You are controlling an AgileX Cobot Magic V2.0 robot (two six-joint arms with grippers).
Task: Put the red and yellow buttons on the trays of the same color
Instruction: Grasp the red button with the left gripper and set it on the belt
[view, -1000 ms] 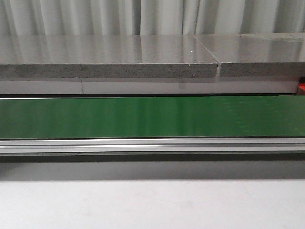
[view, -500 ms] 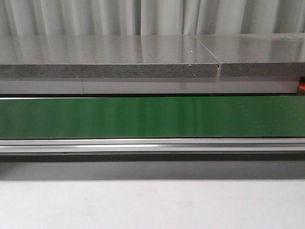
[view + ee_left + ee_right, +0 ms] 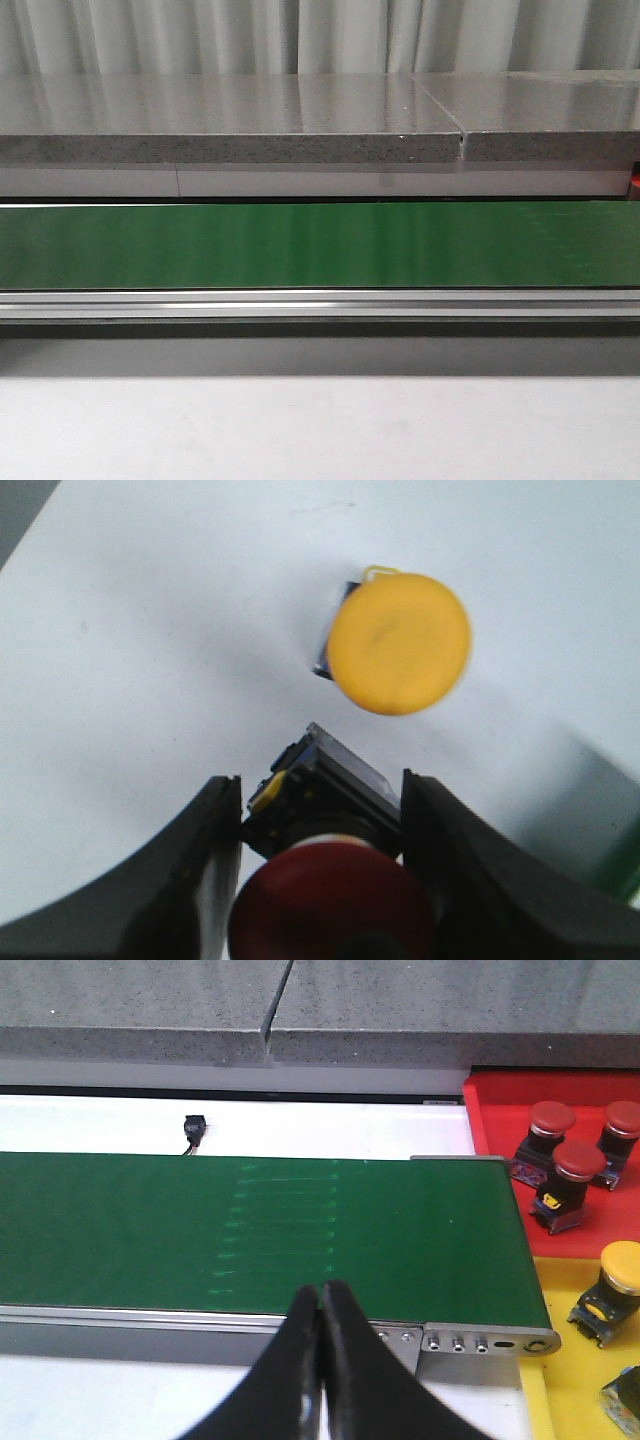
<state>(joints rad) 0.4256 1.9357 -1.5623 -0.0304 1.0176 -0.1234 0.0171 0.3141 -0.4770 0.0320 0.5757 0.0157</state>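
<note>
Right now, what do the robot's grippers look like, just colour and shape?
Only the fingers show, in the wrist views. The left gripper has two broad, glossy black fingers with curved outer edges that narrow toward squared tips. The right gripper has smooth black fingers tapering to slim rounded tips. No cables, markings or sleeves are visible, and neither arm appears in the front view.

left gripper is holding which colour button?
Red, clamped in the left gripper; shows best in the left wrist view.
</note>
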